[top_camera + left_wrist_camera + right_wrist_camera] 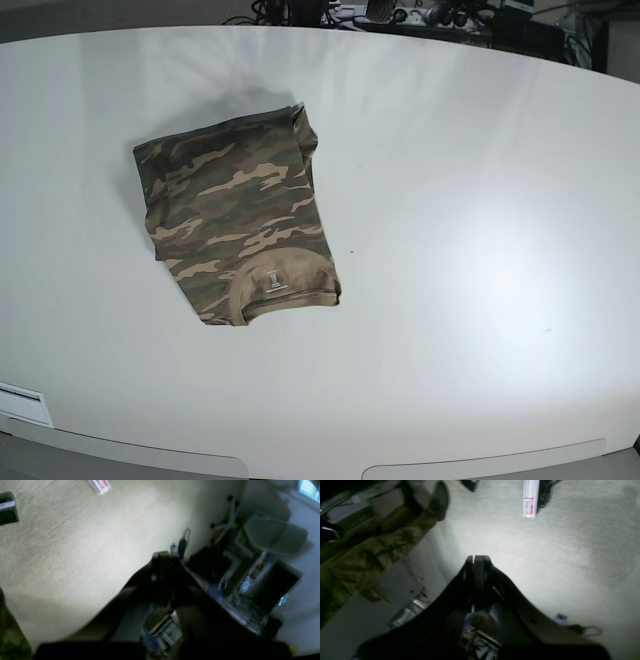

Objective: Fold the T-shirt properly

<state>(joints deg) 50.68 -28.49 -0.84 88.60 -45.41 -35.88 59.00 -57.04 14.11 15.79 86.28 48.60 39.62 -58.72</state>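
Spreading across nearly the whole base view, a broad white round-edged table (480, 250), smooth and faintly glossy, catching a soft glare toward the right. Lying flat on its left half, well in from every edge, the T-shirt (235, 215), a cloth garment in green, brown and tan camouflage print, folded into a compact, roughly rectangular packet set slightly askew. Turned toward the near edge, the tan inner collar (285, 283) with a small pale label (274, 280) at its middle. Casting a soft shadow on the tabletop along the packet's far side. No arm reaching into the base view. Appearing in the left wrist view, dark and blurred, the left gripper (163, 562), jaws pressed together with nothing between them, held over a pale woven-looking carpeted floor (75, 542) beside a cluttered dark stand with blue-tinted parts (240, 590). Showing at that view's lower left corner, a sliver of camouflage cloth. Resting on the floor at the upper left, a small dark box (7, 508), and near the top a small red-and-white tag (100, 486), too blurred to read. Appearing in the right wrist view, the right gripper (477, 566), black, fingers closed tight on nothing, above the same pale floor. Filling that view's left side, olive-brown cloth, out of focus. Lying at the top, a narrow white strip with a red-edged label (530, 500) beside a dark cable (545, 492).
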